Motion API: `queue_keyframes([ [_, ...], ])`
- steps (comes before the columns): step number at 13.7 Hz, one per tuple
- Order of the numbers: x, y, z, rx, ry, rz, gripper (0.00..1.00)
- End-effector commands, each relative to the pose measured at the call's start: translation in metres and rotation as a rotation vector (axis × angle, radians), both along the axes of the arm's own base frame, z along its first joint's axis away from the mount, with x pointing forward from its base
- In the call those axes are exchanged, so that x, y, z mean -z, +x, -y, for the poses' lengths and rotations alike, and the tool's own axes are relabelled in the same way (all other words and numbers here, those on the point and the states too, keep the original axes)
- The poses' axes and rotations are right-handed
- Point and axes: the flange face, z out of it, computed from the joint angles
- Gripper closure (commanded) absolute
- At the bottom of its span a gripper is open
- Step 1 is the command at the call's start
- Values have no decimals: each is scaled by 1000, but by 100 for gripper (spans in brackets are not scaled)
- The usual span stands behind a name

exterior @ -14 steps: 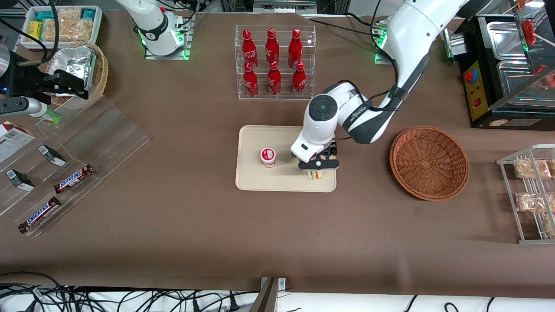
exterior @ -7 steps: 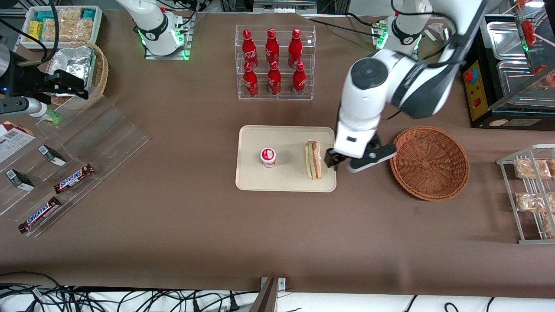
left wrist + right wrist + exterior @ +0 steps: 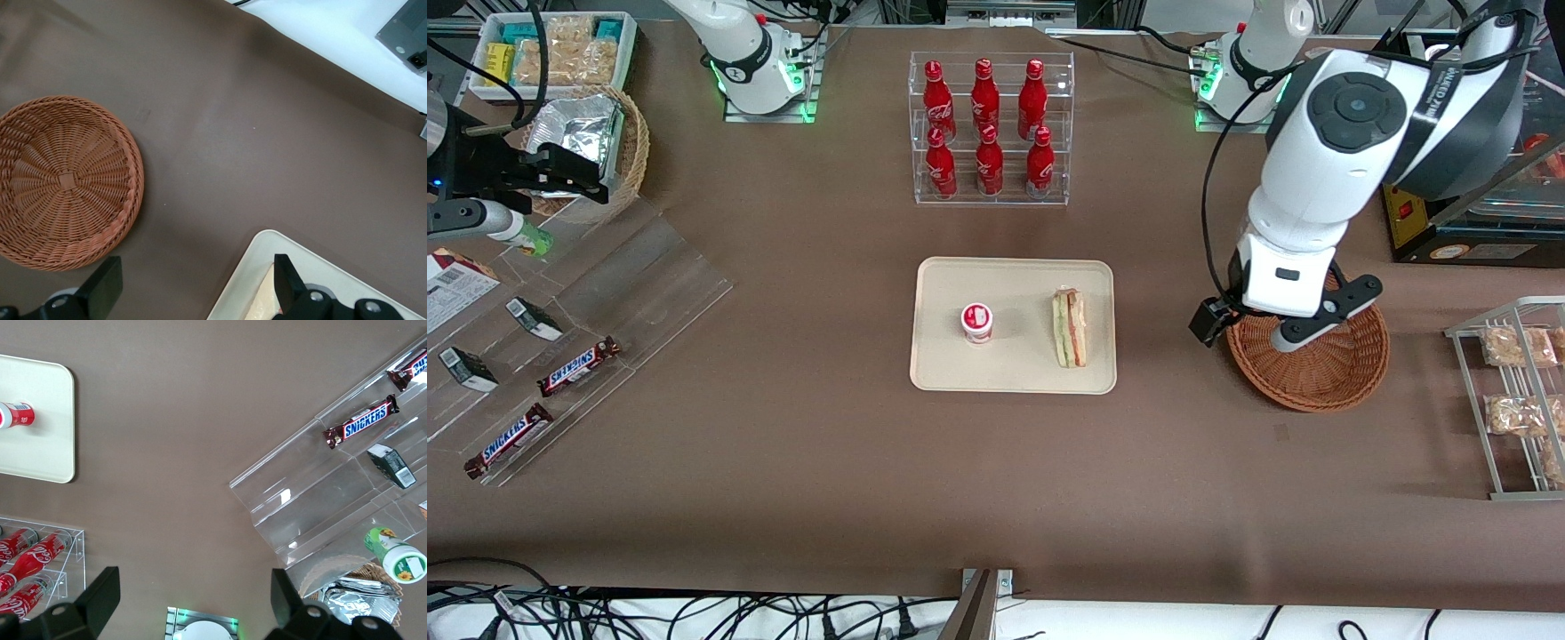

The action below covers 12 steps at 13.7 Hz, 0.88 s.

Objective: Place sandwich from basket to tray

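The sandwich (image 3: pixel 1069 327) lies on the cream tray (image 3: pixel 1014 366), near the tray's edge toward the working arm's end. It is a wrapped wedge with green and red layers showing. The reddish-brown basket (image 3: pixel 1325 378) stands empty beside the tray. My left gripper (image 3: pixel 1249 331) is open and empty, raised above the bare table between the basket and the tray. The left wrist view shows the basket (image 3: pixel 63 180), the tray's corner (image 3: pixel 257 263) and a bit of the sandwich's white bread (image 3: pixel 265 300) between my spread fingers (image 3: pixel 103 287), with the gripper (image 3: pixel 193 293) over bare table.
A small red-and-white cup (image 3: pixel 977 322) stands on the tray. A clear rack of red bottles (image 3: pixel 990 129) stands farther from the camera. A black appliance (image 3: pixel 1449 178) and a wire rack of snack packets (image 3: pixel 1516 391) are at the working arm's end. A clear stand with Snickers bars (image 3: pixel 578 364) is at the parked arm's end.
My gripper was shut on the sandwich at the tray a second ago. It let go, rose and moved away toward the basket. The sandwich stays on the tray.
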Motion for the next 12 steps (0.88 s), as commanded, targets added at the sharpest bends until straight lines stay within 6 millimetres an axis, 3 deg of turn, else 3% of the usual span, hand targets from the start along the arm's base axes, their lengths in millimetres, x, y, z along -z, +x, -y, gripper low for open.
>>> queue_keyframes([
  [1, -13, 0, -22, 21, -1, -27, 0],
  [3, -14, 1, -43, 45, 27, -62, 0],
  [9, -56, -10, -156, 255, 6, -129, 0],
  [12, -73, -21, -174, 458, -13, -139, 0],
])
